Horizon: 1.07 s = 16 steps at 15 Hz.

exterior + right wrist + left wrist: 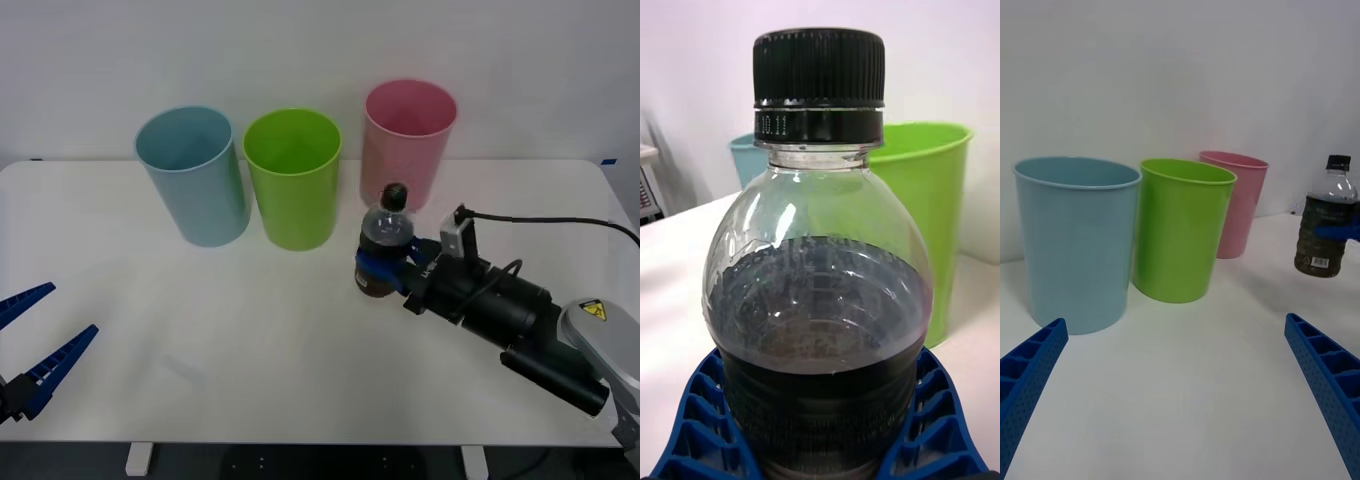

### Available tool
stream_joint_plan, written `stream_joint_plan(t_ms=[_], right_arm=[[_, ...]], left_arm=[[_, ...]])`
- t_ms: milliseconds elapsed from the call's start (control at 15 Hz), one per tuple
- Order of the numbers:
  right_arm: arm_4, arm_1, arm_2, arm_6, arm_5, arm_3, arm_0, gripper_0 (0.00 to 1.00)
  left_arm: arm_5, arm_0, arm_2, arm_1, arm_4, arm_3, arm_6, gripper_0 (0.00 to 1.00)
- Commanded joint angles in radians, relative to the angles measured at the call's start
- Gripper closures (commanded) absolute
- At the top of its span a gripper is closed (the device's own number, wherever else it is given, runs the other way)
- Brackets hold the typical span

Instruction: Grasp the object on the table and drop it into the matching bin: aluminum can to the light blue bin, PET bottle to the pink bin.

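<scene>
My right gripper (385, 268) has its blue ribbed fingers (940, 420) closed around the lower body of the PET bottle (386, 245), one on each side of the dark label band. The bottle stands upright, black cap on top, dark liquid filling it to the shoulder, and it appears lifted well clear of the white worktop (250, 350). It sits just in front of the pink bin (408, 140), with the lime green bin (293, 178) beside it and the light blue bin (195, 175) farther left. My left gripper (40, 340) hovers wide open and empty near the worktop's left front edge.
</scene>
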Motion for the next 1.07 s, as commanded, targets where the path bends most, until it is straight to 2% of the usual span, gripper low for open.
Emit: stream_joint_plan(t_ms=[67, 333, 600, 867, 1067], right_arm=[[-0.002, -0.021, -0.049, -0.084, 0.005, -0.049, 0.007, 1.0], [-0.002, -0.039, -0.116, -0.193, 0.044, -0.125, 0.007, 1.0], [-0.002, -0.099, -0.124, -0.301, 0.164, -0.23, 0.004, 1.0], [-0.002, -0.134, -0.147, -0.304, 0.206, -0.237, -0.066, 1.0], [-0.002, -0.163, -0.148, -0.304, 0.212, -0.191, -0.142, 1.0]], left_arm=[[0.0, 0.0, 0.0, 0.0, 0.0, 0.0, 0.0, 0.0], [0.0, 0.0, 0.0, 0.0, 0.0, 0.0, 0.0, 0.0], [0.0, 0.0, 0.0, 0.0, 0.0, 0.0, 0.0, 0.0], [0.0, 0.0, 0.0, 0.0, 0.0, 0.0, 0.0, 0.0], [0.0, 0.0, 0.0, 0.0, 0.0, 0.0, 0.0, 0.0]])
